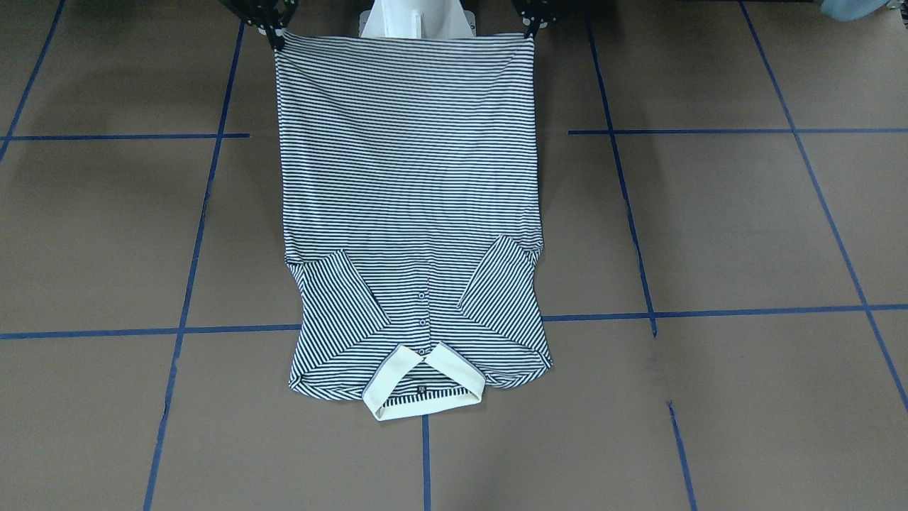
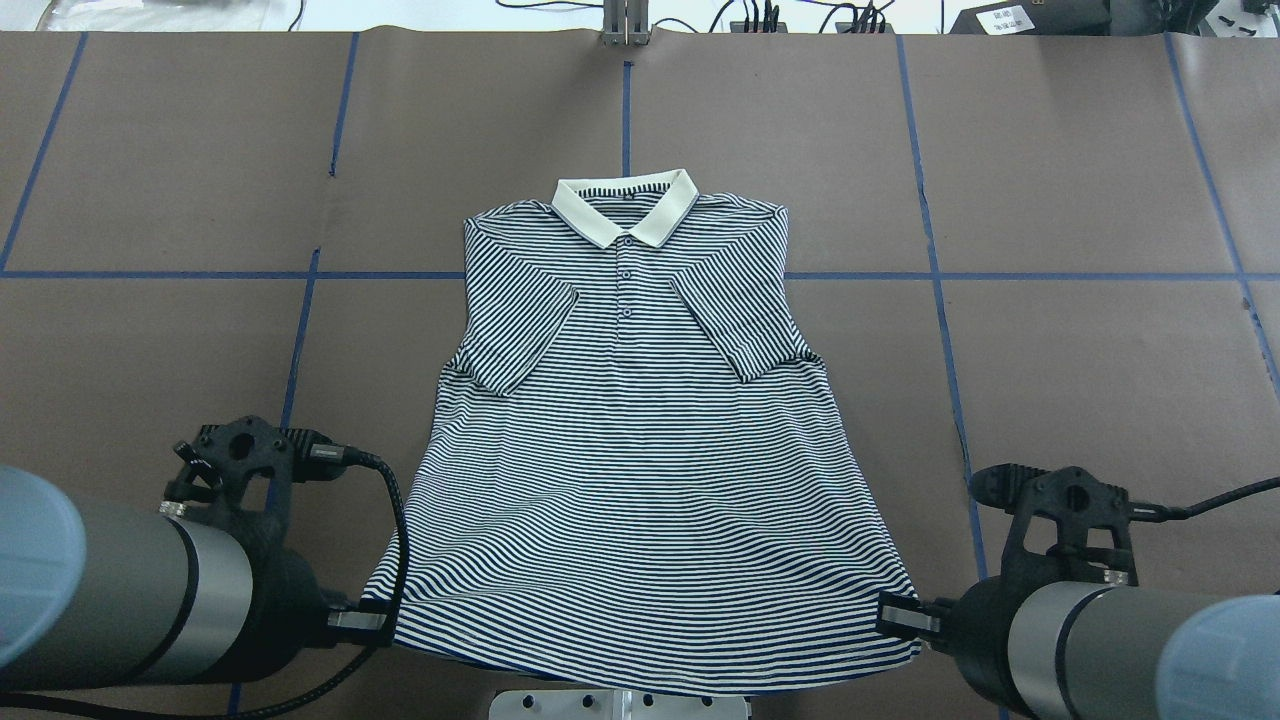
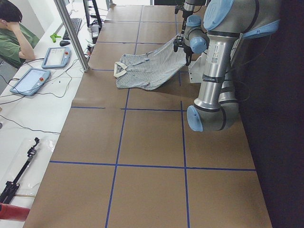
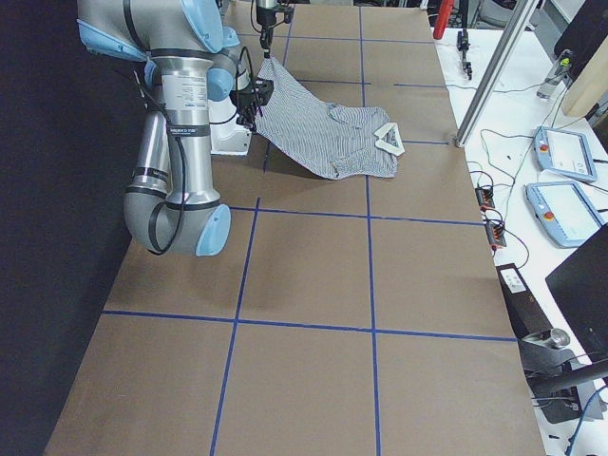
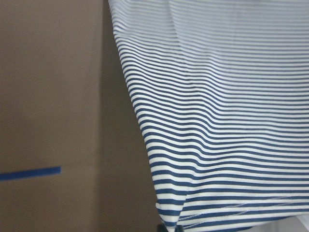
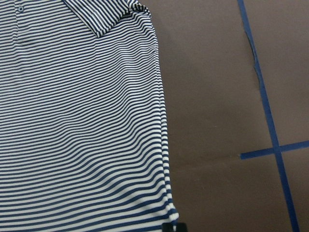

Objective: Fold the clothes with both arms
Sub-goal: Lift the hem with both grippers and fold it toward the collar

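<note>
Left arm [image 2: 120,600] and right arm [image 2: 1100,640] fill the bottom corners of the overhead view, forearms closest to the lens. Left gripper [image 2: 368,615] is clamped on the left corner of the hem [image 2: 650,665]. Right gripper [image 2: 900,617] is clamped on the right corner. Both read as closed on cloth, since the side views show the hem end hanging from them, lifted off the table [image 2: 1100,380].

The polo shirt [image 2: 640,450] lies front up in the middle of the table. Its collar [image 2: 625,208] is at the far end from the robot and flat on the surface. Both sleeves [image 2: 520,320] are folded inward over the chest. The body slopes up from the chest to the raised hem, which sits just in front of the white pedestal [image 1: 415,18].

Likely step: carry the hem forward over the body toward the collar for the crosswise fold.
- Move both arms together at the same height and pace, so the hem stays straight and taut.
- Keep the spacing between the grippers, so the cloth neither sags nor overstretches.
- Don't drag the collar end. Lift just enough, then lay the hem down near the collar.
- Release only once the cloth rests flat, or the sleeves may flip out.
</note>
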You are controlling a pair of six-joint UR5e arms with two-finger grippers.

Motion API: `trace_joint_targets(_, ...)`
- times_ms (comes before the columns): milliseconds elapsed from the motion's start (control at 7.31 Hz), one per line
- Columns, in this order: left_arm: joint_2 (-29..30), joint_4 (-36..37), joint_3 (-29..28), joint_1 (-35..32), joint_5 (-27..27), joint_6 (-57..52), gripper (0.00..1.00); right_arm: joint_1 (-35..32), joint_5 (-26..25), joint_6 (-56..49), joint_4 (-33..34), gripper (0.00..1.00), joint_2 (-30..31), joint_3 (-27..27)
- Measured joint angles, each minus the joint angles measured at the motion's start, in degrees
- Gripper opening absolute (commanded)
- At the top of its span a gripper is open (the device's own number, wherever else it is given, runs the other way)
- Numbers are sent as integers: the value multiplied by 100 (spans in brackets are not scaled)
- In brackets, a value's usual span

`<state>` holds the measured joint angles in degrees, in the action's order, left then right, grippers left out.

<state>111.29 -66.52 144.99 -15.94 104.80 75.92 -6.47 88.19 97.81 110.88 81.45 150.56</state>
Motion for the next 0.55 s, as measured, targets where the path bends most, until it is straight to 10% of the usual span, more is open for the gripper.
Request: trace_joint_targets(547,844,233,-1311,-1351,131,-1493,0,-1766,982,-1396,373,0,-1393,-1107)
